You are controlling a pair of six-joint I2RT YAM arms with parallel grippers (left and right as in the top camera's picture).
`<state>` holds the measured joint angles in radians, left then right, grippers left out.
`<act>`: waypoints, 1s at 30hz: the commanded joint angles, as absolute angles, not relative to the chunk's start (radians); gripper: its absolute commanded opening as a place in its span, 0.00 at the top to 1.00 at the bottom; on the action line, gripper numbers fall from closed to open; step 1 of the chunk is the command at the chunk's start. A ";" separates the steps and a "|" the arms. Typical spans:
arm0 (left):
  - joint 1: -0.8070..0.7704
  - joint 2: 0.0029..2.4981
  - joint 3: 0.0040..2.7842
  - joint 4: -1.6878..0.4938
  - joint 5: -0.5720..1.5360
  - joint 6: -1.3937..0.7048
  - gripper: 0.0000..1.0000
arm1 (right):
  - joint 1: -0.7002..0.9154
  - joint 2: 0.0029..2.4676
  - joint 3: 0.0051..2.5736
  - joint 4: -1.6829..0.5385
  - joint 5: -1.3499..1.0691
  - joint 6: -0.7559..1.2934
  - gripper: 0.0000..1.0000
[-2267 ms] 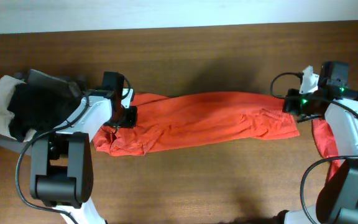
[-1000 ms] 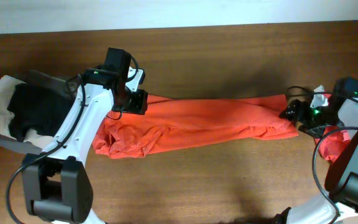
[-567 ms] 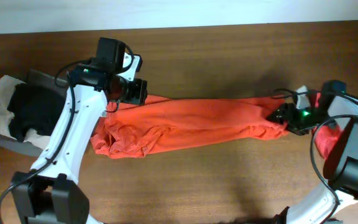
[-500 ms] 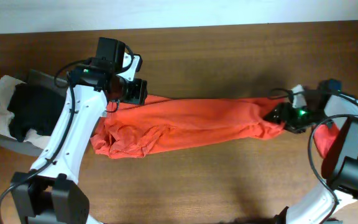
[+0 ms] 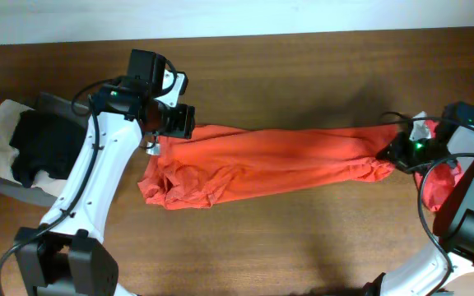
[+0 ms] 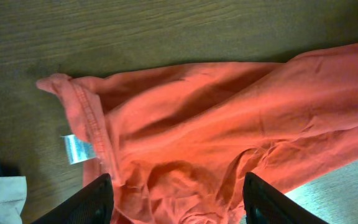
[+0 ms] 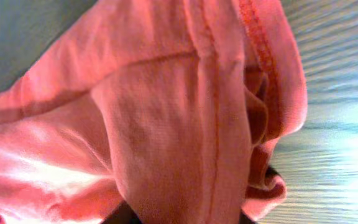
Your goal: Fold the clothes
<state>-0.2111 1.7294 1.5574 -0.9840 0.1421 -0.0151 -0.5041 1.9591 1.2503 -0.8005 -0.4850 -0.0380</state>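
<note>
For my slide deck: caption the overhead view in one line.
Orange-red garment stretched across the wooden table, right gripper releasing its right end, left gripper open over its left end.

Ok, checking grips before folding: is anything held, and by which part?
Right gripper is releasing the orange-red garment's hemmed right end; left gripper is open, holding nothing.

garment (image 5: 278, 160) across table (image 5: 303, 74), right gripper (image 5: 394, 154) at its right end

Brown wooden table (image 5: 286, 238), black cloth (image 5: 44, 144)
</note>
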 commanded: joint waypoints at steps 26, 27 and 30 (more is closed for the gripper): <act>0.000 1.868 1.287 -0.822 0.299 0.079 0.28 | -0.510 1.608 1.388 -1.045 -0.363 0.215 0.01; 0.009 1.885 1.287 -0.817 0.299 0.081 0.28 | -0.510 1.608 1.388 -1.055 -0.363 0.215 0.01; 0.039 1.930 1.287 -0.777 0.303 0.087 0.28 | -0.510 1.608 1.388 -1.071 -0.363 0.215 0.01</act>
<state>0.0025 1.8835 1.2922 -0.8040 0.2729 0.0284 -0.5163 1.6207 1.3746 -1.0622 -0.3424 0.2100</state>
